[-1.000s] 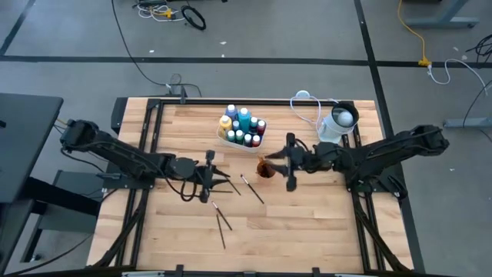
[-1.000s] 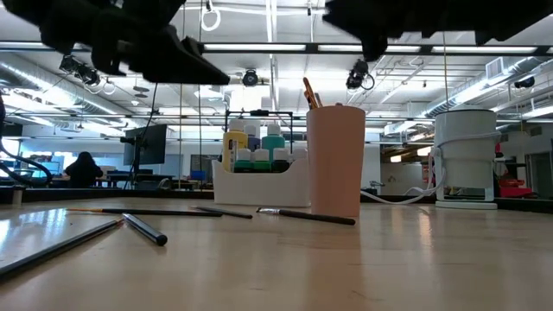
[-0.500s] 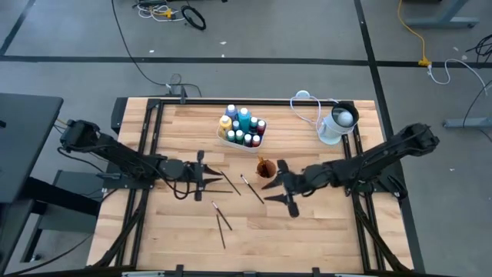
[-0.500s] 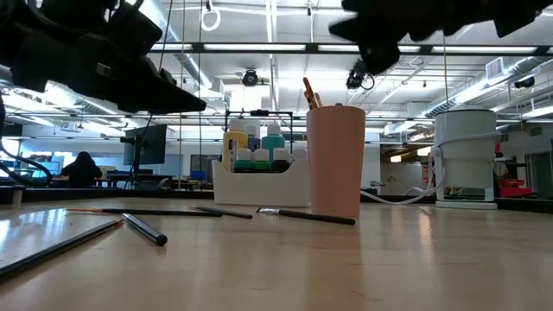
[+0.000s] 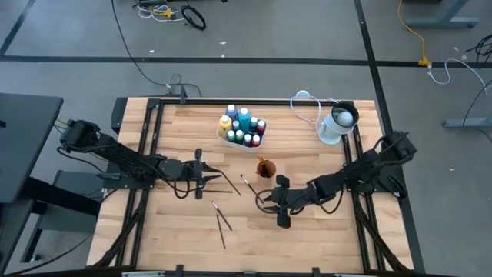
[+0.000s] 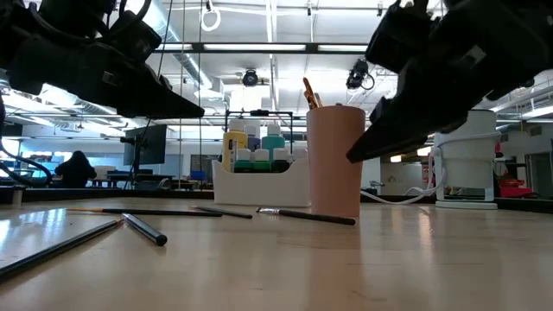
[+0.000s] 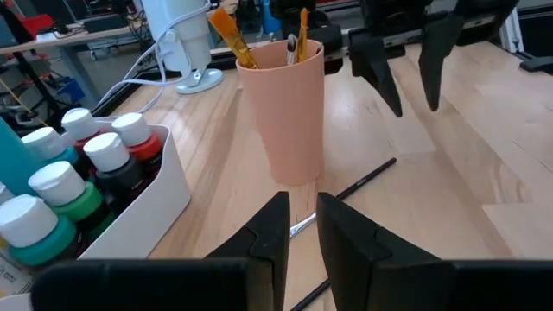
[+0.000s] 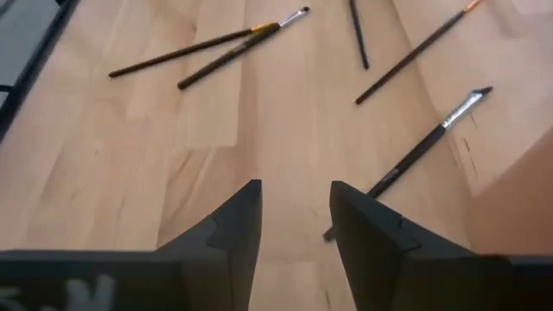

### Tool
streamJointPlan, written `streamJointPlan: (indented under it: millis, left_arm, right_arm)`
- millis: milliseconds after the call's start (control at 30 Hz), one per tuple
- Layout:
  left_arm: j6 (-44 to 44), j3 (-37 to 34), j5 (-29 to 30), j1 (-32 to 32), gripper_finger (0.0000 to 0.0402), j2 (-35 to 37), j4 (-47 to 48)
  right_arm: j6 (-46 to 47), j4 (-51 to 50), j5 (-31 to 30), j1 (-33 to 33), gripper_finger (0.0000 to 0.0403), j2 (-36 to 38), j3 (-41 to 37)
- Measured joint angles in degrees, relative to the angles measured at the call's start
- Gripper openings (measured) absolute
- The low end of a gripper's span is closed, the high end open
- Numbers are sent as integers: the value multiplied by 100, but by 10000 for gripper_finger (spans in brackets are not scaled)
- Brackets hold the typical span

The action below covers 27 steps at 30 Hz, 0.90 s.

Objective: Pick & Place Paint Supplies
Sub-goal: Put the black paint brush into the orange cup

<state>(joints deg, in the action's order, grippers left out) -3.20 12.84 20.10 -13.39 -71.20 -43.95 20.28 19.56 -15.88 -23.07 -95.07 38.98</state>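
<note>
beside cup [image 5: 265, 168] — brush [image 5: 251, 188] lying diagonal

From where I stand, nothing can be read: the paint bottles [image 7: 82, 164] show only plain white caps, the pink cup [image 7: 283, 111] is bare, and whatever is on the far screens is too small to make out.
</note>
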Motion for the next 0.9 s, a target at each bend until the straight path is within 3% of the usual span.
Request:
streamJointPlan:
  millis: [300, 467, 667, 900]
  left_arm:
    - [0, 0, -22, 0, 70, 0, -11]
    - [87, 0, -24, 0, 71, -2, -6]
    - [108, 0, -18, 0, 70, -2, 59]
    - [259, 0, 5, 0, 70, -3, 69]
  right_arm:
    - [-79, -128, 41, 90, 138, -82, 5]
    - [93, -227, 275, 90, 164, -332, 2]
    - [159, 128, -21, 118, 201, -712, 3]
    - [224, 107, -63, 169, 196, -859, 7]
